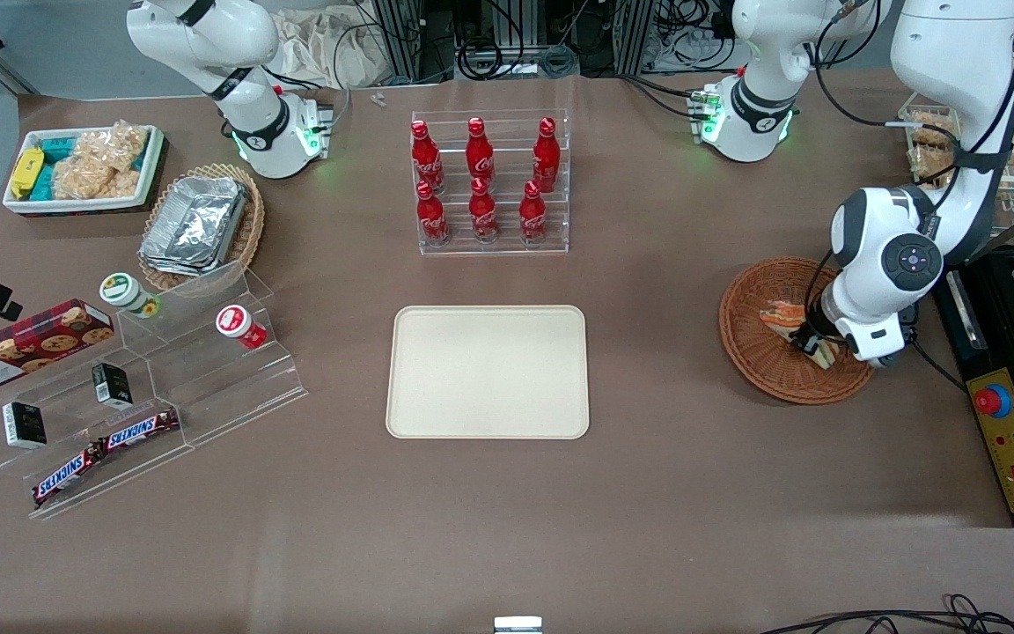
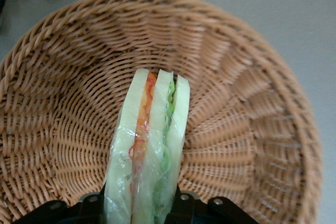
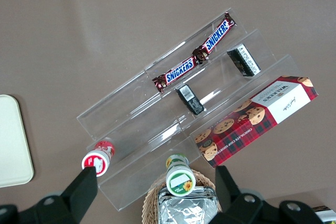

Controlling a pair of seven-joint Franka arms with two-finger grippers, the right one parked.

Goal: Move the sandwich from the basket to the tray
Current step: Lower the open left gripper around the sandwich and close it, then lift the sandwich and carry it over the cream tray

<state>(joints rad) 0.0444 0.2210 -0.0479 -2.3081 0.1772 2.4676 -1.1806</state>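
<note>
While the hand [image 1: 817,345] sits low in the one round basket [image 1: 758,352] toward the working arm's end of the table [image 1: 507,511], fingers clamped on the single wrapped sandwich [image 2: 149,145], one bare tray [image 1: 488,372] mid-table, open table all around its rim, six red bottles [image 1: 482,180] farther from the front camera.

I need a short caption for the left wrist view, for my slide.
The gripper is down in the round reddish-brown wicker basket, around the wrapped triangular white-bread sandwich.
</note>
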